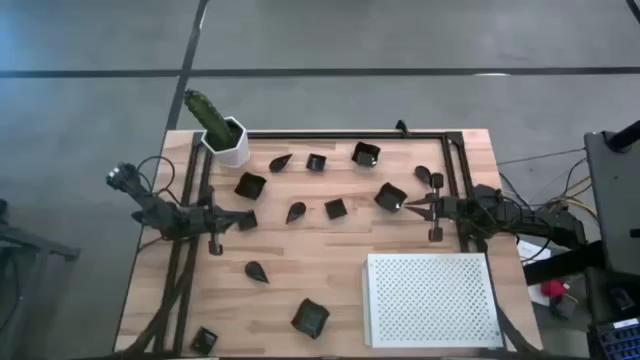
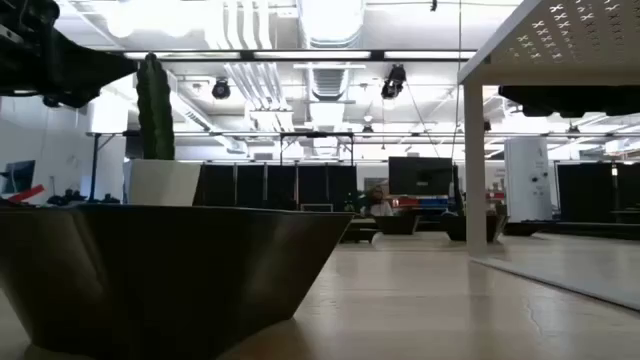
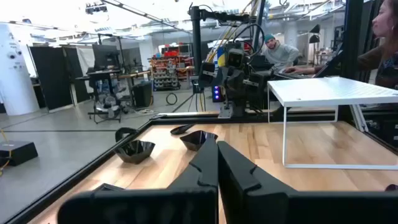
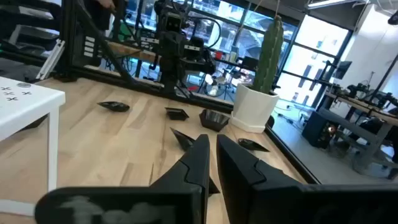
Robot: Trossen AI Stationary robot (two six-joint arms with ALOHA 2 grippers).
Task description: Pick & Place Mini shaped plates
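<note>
Nearby, cactus pot (image 1: 228, 138), white tray (image 1: 432, 298) flank scattered plates (image 1: 336, 208).

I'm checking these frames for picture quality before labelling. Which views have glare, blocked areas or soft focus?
Low view: one dark mini plate fills the lower left, close and blocking the table; ceiling lights blow out. Left wrist view: the left gripper looms soft at the bottom. Right wrist view: bright windows behind the cactus; the right gripper is soft. High view: even light.

Bright, even overhead light; ceiling lamps (image 2: 330, 20) glare in the low view; shadows soft.
</note>
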